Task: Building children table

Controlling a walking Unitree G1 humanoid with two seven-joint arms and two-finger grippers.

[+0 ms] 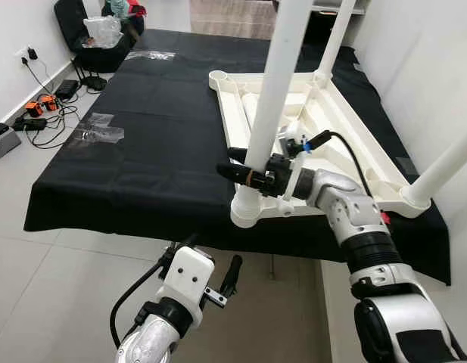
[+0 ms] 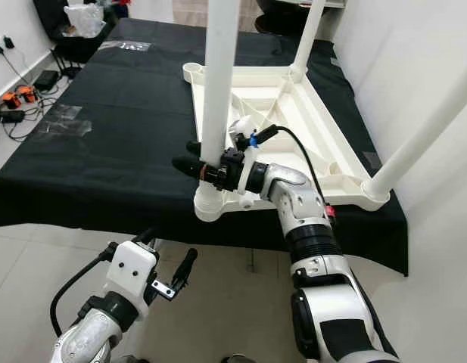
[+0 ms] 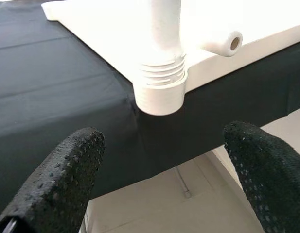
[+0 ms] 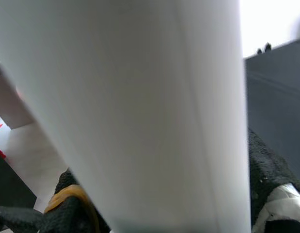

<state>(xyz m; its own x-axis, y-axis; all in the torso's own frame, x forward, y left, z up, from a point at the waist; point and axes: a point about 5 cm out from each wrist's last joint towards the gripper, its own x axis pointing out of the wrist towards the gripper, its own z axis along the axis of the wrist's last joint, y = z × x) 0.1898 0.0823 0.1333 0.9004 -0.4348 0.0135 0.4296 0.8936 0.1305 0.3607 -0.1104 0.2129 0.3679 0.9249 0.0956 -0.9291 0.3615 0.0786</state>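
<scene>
1. A white plastic children's table top (image 1: 324, 121) lies upside down on a counter (image 1: 142, 151) draped in black cloth, toward its right side.
2. Three white legs rise from its corners: a near-left leg (image 1: 275, 91), a far leg (image 1: 335, 38) and a near-right leg (image 1: 445, 166).
3. The far-left corner socket (image 1: 218, 76) stands open with no leg in it.
4. The right pincer (image 1: 252, 175) is closed around the near-left leg, low down, just above the near-left corner socket (image 1: 247, 208), which overhangs the near edge of the counter.
5. In the left wrist view, screw threads (image 3: 162, 73) show at the base of this leg above the socket, so it seems not fully seated.
6. The left pincer (image 1: 207, 280) hovers just off the near counter edge, a little above the counter top, its fingers (image 3: 67, 165) spread wide and holding nothing, pointing toward that socket.
7. The step in hand is probably screwing this leg home. To do it well, the leg should stay upright and in line with the socket so the threads do not cross.
8. Turning should go in short twists with a regrip between them.
9. The free pincer could steady the table top so it does not slide off the cloth.
10. Cables and chargers (image 1: 36, 113) lie on the floor at the far left.
</scene>
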